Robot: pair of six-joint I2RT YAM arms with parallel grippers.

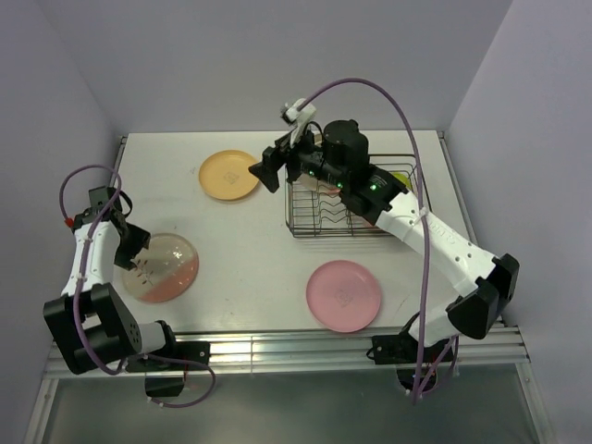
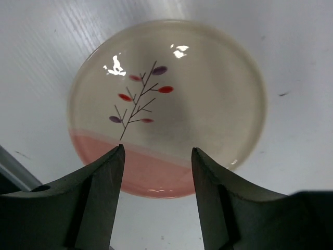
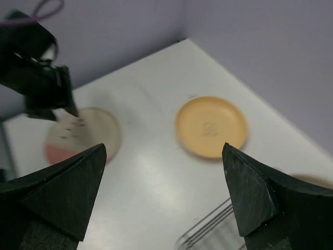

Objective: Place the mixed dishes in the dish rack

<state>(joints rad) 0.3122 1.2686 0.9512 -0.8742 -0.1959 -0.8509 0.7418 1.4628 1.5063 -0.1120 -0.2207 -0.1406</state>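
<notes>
Seen from above, the left arm is folded at the left side of the table [image 1: 250, 231]. The left gripper [image 1: 137, 242] points down at the left edge of the sprig plate [image 1: 171, 268]. The right arm reaches from its base across the rack [image 1: 310, 213]. The right gripper [image 1: 268, 171] hangs just past the rack's left end, near the yellow plate [image 1: 228, 174]. The pink plate [image 1: 344, 294] lies flat in front of the rack, apart from it. The arm covers most of the rack. Something lime-yellow and something reddish show inside it, but I cannot tell which dishes they are.

In the left wrist view, the two dark fingers [image 2: 106, 182] stand half apart with nothing between them, over the pink band of the sprig plate. The plate lies flat on the table. Whether the tips touch it I cannot tell, and they hide part of its near rim.

In the right wrist view, the fingers [image 3: 67, 192] are spread wide and empty, high over the table. The yellow plate shows whole between them. The sprig plate, farther left, is blurred, with the left gripper in front of its edge. A few rack wires are cut off at the bottom.
</notes>
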